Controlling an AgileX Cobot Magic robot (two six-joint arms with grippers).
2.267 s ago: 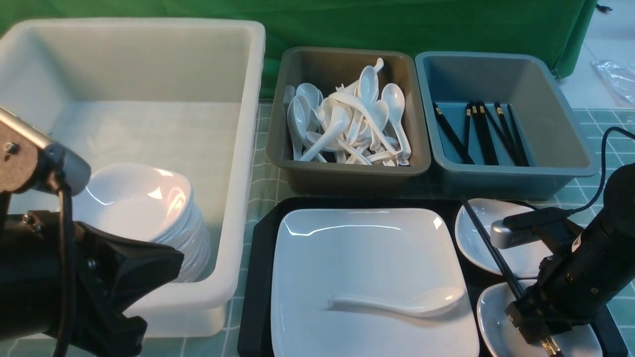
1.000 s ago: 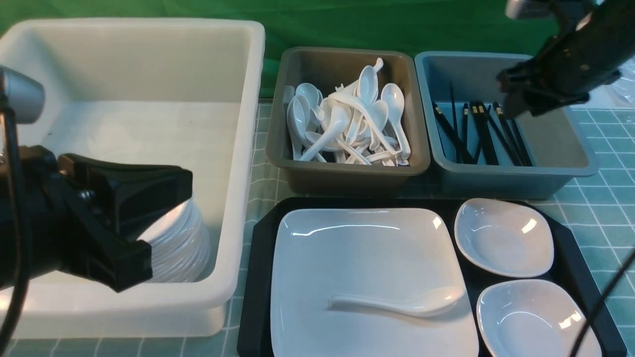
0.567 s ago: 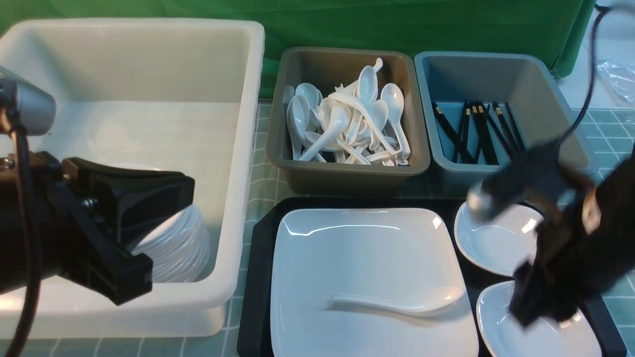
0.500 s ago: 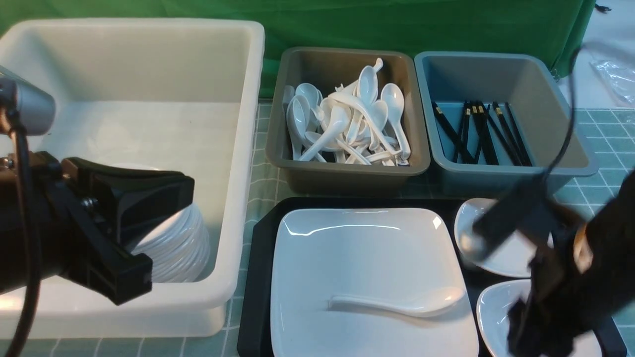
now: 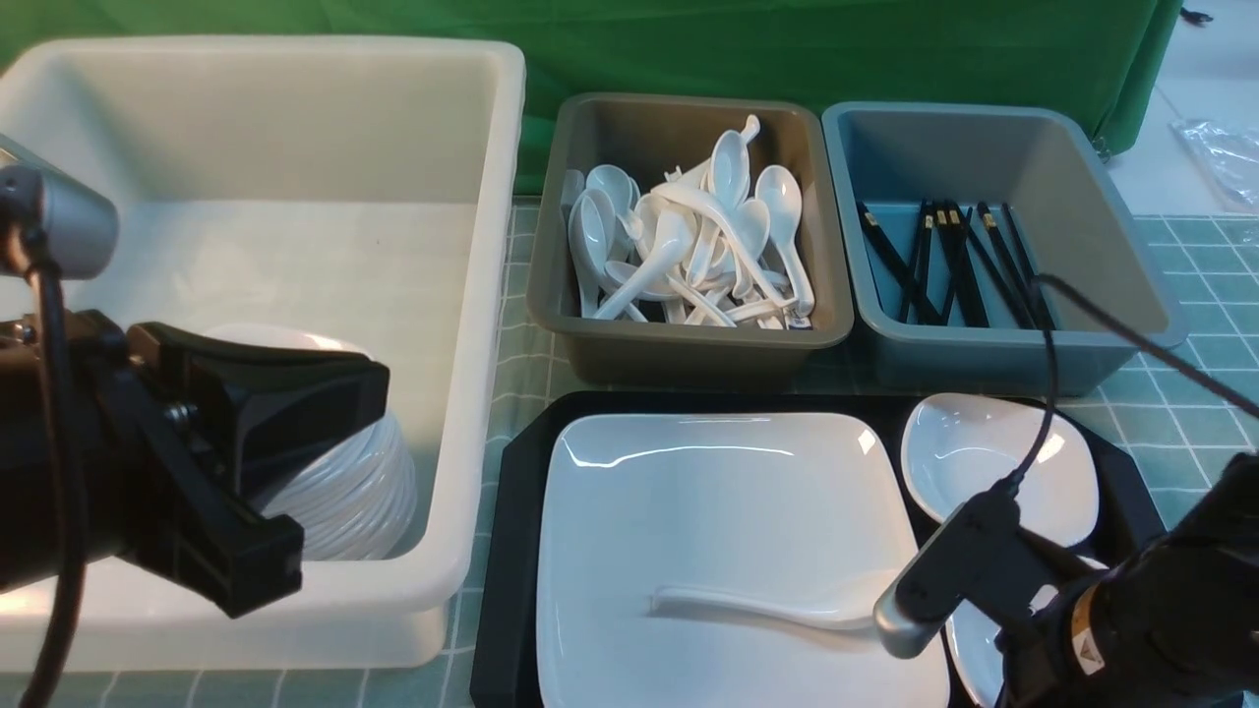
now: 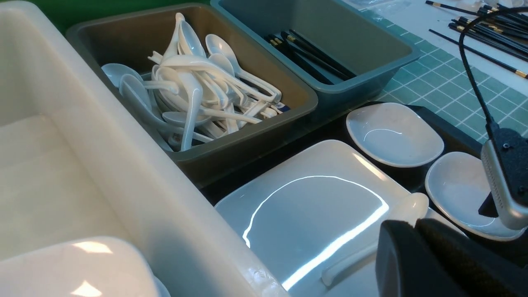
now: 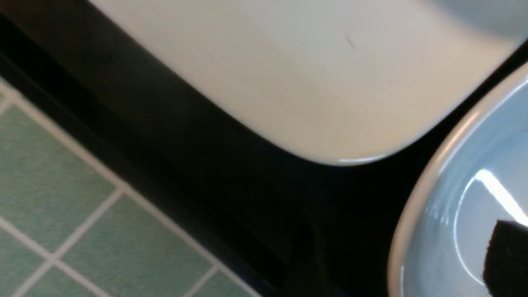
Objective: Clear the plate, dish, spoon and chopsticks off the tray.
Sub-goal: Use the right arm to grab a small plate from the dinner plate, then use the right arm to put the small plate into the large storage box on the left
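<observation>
Nearest, over the near right corner of the large black rectangular plastic tray (image 5: 511, 551): right gripper (image 5: 1031, 678), mostly buried under its own black arm and silver wrist camera (image 5: 920, 600). Jaws wide open. One dark fingertip (image 7: 509, 255) on show in the right wrist view, in front of the hollow of the near dish (image 5: 969, 639). Near dish small, glossy white, rounded-square, resting on the tray's near right part and half hidden by that arm.

Just left of it, across the tray's left and middle: large glossy white square plate (image 5: 728, 492) with rounded corners, lying flat. On the plate's near half, white Chinese soup spoon (image 5: 787, 605), bowl toward the tray's right side, handle toward its left.

Left of the tray, over the near part of a large white plastic tub (image 5: 482, 295): left gripper (image 6: 417, 247), jaws pressed together, holding nothing. In that tub's near part, a stack of small white dishes (image 5: 344, 482).

At the tray's far right corner, the far dish (image 5: 984, 462), same small white kind, apart from the near dish.

Beyond the tray's far edge, two smaller tubs side by side on green checked cloth (image 5: 1180, 413). Brown-grey tub (image 5: 689, 344) heaped with white spoons (image 5: 689, 246). To its right, blue-grey tub (image 5: 984, 349) holding the long thin black chopsticks (image 5: 944, 265) with gold bands, flat on its floor.

Farthest, green curtain (image 5: 787, 49).
</observation>
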